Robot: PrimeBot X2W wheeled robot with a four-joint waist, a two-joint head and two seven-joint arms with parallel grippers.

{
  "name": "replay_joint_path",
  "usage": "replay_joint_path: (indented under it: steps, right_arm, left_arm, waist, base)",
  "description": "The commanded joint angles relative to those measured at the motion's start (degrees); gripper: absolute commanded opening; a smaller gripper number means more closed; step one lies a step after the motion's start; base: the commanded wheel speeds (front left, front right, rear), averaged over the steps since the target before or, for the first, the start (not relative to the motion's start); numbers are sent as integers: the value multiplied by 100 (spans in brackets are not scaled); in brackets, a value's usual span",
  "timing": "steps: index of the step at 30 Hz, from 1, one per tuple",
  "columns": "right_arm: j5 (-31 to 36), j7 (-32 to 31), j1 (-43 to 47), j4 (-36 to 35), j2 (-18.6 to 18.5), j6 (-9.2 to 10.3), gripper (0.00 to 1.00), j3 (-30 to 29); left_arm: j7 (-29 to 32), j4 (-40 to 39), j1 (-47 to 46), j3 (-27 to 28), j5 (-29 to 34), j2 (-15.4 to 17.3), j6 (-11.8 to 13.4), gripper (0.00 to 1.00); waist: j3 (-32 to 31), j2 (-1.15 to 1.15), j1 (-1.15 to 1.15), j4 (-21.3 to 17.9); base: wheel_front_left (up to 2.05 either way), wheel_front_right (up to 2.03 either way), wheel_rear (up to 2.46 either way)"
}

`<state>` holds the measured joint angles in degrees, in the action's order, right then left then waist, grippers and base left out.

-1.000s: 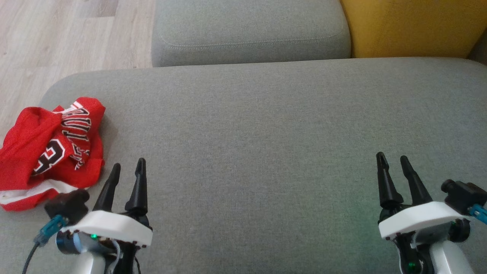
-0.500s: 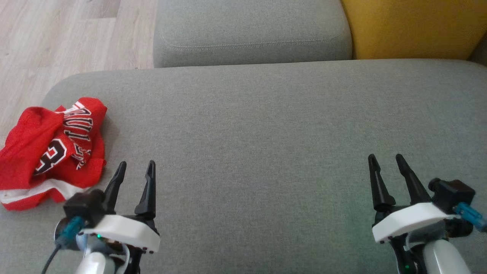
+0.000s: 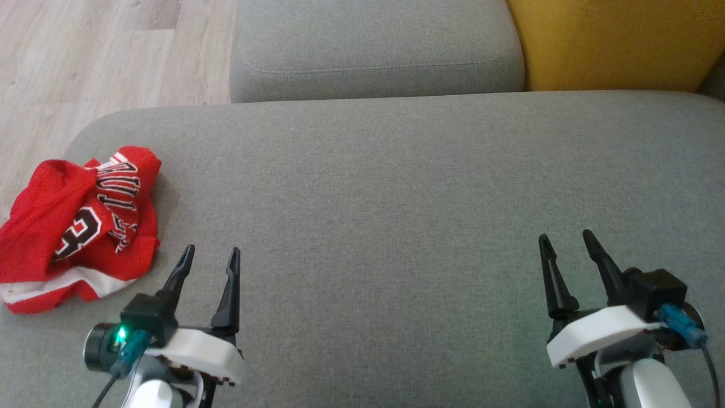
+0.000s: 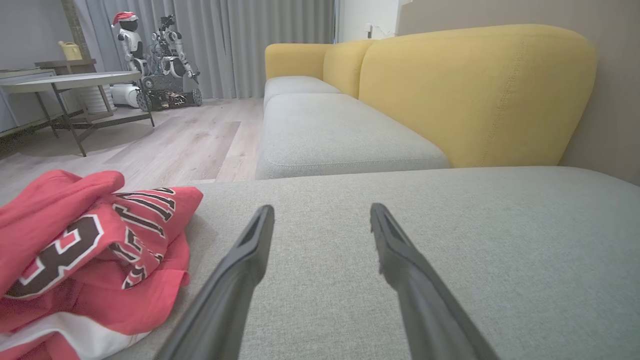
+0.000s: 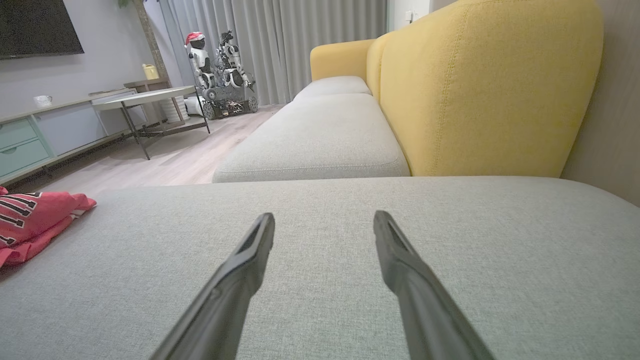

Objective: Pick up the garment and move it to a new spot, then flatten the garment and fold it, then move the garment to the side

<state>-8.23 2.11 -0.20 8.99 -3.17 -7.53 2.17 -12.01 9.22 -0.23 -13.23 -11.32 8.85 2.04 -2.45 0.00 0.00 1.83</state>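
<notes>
Left gripper [image 3: 212, 251] and right gripper [image 3: 566, 236] gape, apparently touching nothing.

Ahead: the bare grey seat cushion [image 3: 385, 215] runs flat from my fingertips to its far edge, so I have open room to sweep.
Between hands: a wide stretch of plain fabric lies between my left gripper [image 3: 212, 252] and my right gripper [image 3: 566, 237], which are well apart.
Left: the crumpled red garment [image 3: 79, 221] is heaped just beside my left fingers, near the cushion's rounded end.
Far edge: a second grey cushion [image 3: 374, 45] butts against mine.
Far right: the yellow backrest [image 3: 612, 39] rises like a wall.
Beyond left end: the wood floor [image 3: 85, 56] lies past the cushion's edge.
</notes>
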Motion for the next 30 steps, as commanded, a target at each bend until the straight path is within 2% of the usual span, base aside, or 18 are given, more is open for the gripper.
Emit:
replay_joint_path:
  steps: [1, 13, 30]
  right_arm:
    - [171, 102, -82, -201, -5, 4, 100, 109]
    - [493, 147, -34, -163, 26, 4, 100, 16]
    - [123, 135, -38, -74, 29, 4, 100, -18]
  left_arm:
    - [-113, -161, -193, 148, 176, 107, 47, 100]
    - [-297, 15, -166, 163, 581, 25, 75, 100]
    - [-298, 188, -173, 295, 346, -105, -9, 100]
  waist:
    - [-3, 0, 0, 1]
    - [-31, 0, 0, 14]
    - [-4, 0, 0, 22]
  base:
    - [0, 0, 0]
    - [0, 0, 0]
    - [0, 0, 0]
